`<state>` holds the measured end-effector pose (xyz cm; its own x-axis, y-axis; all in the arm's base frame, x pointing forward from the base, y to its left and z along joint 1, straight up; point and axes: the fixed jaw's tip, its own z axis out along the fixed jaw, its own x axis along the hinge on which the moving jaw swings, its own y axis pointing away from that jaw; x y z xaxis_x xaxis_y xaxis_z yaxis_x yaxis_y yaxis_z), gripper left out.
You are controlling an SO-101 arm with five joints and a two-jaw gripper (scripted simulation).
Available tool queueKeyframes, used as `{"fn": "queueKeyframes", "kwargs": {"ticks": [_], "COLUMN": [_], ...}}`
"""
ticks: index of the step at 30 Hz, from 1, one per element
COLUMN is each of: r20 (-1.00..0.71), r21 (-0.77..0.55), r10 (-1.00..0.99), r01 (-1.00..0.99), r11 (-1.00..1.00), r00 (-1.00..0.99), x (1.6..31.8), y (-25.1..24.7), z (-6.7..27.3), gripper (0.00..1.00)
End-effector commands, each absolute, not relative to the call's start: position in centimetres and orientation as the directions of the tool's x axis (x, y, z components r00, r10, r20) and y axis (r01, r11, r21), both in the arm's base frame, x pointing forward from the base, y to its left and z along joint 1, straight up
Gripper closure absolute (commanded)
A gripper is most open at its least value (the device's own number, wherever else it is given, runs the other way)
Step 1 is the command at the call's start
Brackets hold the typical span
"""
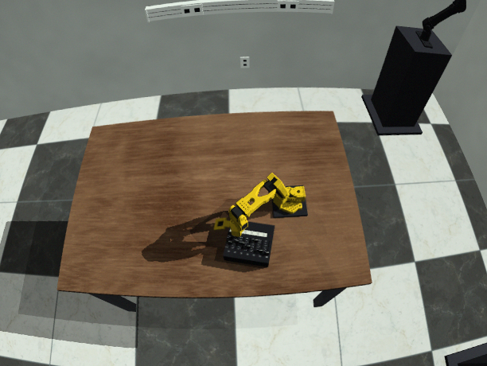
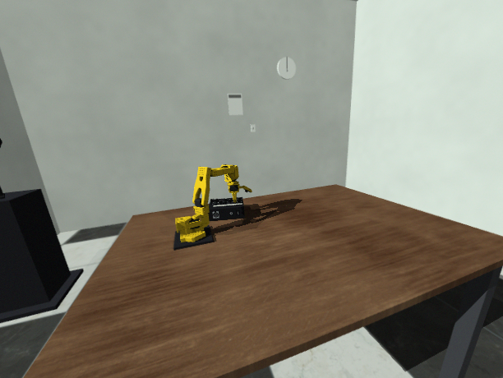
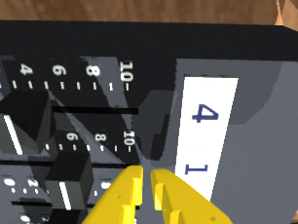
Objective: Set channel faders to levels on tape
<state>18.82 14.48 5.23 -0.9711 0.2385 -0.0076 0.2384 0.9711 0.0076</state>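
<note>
The black lighting desk lies on the table in front of the arm's base; it also shows in the exterior view. In the wrist view the white tape carries the numbers 4 and 1. One fader cap sits near the 4 mark of its scale, and a second cap sits around the 6 mark on the track below it. My gripper is shut and empty, its yellow fingertips close over the desk near the 10 end of the second track, beside the tape's 1. Other faders are hidden.
The arm's base stands on a dark plate just behind the desk. A black pedestal stands on the floor beyond the table's far right corner.
</note>
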Motion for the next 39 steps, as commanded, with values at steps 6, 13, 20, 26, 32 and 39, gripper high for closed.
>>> {"fn": "queueKeyframes", "kwargs": {"ticks": [6, 13, 20, 26, 32, 39], "r20": [0.000, 0.000, 0.000, 0.000, 0.000, 0.000], "r21": [0.000, 0.000, 0.000, 0.000, 0.000, 0.000], "r10": [0.250, 0.250, 0.250, 0.250, 0.250, 0.250], "r01": [0.250, 0.250, 0.250, 0.250, 0.250, 0.250], "r11": [0.968, 0.968, 0.968, 0.968, 0.968, 0.968], "r00": [-0.968, -0.968, -0.968, -0.968, -0.968, -0.968], "x": [18.87, 18.88, 18.94, 18.94, 18.85, 18.74], "y": [14.50, 14.56, 14.77, 14.79, 14.95, 15.15], "z": [4.91, 4.95, 5.06, 5.07, 5.07, 5.07], "gripper": [1.00, 1.00, 1.00, 1.00, 1.00, 1.00]}}
